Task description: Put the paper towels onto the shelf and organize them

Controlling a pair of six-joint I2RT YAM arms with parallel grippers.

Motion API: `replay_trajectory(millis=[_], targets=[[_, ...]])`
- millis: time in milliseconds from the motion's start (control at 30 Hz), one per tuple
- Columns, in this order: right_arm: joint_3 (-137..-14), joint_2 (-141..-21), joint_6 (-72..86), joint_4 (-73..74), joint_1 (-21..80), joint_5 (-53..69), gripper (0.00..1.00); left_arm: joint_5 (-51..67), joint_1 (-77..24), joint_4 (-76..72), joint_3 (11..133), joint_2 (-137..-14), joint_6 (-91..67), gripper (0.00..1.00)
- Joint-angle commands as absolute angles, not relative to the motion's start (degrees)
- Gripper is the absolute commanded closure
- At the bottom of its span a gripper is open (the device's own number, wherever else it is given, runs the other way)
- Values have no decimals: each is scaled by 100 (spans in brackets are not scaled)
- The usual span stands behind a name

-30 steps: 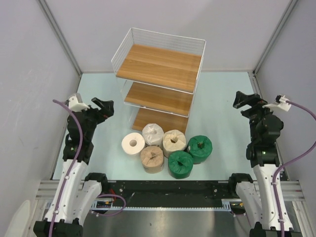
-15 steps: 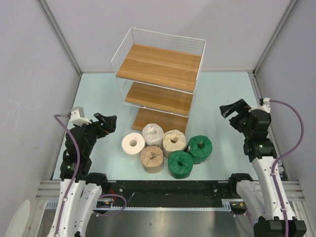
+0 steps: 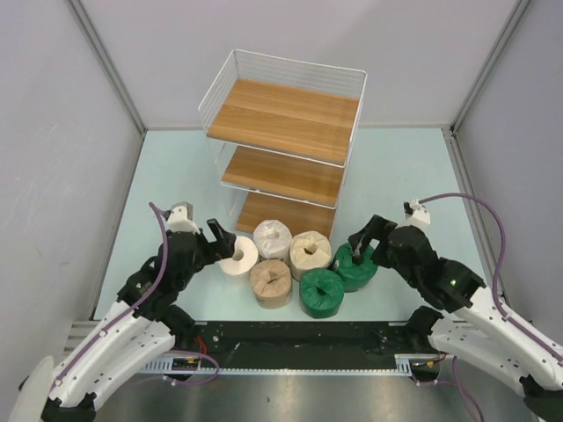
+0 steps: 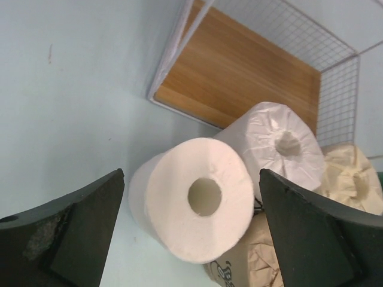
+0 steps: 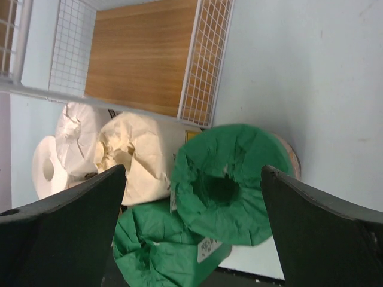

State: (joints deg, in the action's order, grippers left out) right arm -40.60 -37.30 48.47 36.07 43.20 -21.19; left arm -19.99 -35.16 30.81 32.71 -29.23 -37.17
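The left arm (image 3: 132, 308) rises from its base at the near left and leans low toward the middle, its wrist pointing right and slightly far. The left claw (image 3: 223, 241) stands spread wide, its dark fingers (image 4: 72, 233) sitting at either edge of the wrist view. The right arm (image 3: 475, 308) mirrors it from the near right, stretched low toward the left. The right claw (image 3: 362, 246) also gapes fully, its fingers (image 5: 60, 227) far apart and gripping nothing.
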Motion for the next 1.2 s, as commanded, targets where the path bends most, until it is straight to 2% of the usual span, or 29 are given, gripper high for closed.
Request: replay_trajectory(millis=[0,367,633,1033,1167], targets=[[-4307,-3419,5658,4482,5061,-3471,0,-2961,-3674,3612,3358,-2918,-4271,0],[-4298,-3059,5941,5080,5344,-3955,0,-2584,-3665,3138,2927,-3489,-4403,0],[-4263,-3102,5933,5063,5344,-4008,0,-2373,-3665,2918,2839,-3709,-4342,11],[-4166,-3138,5968,5010,5344,-4025,0,-2171,-3683,3067,2892,-3613,-4271,18],[-4105,-3138,5994,5010,5344,-4025,0,-2127,-3674,3217,2813,-3393,-4307,18]])
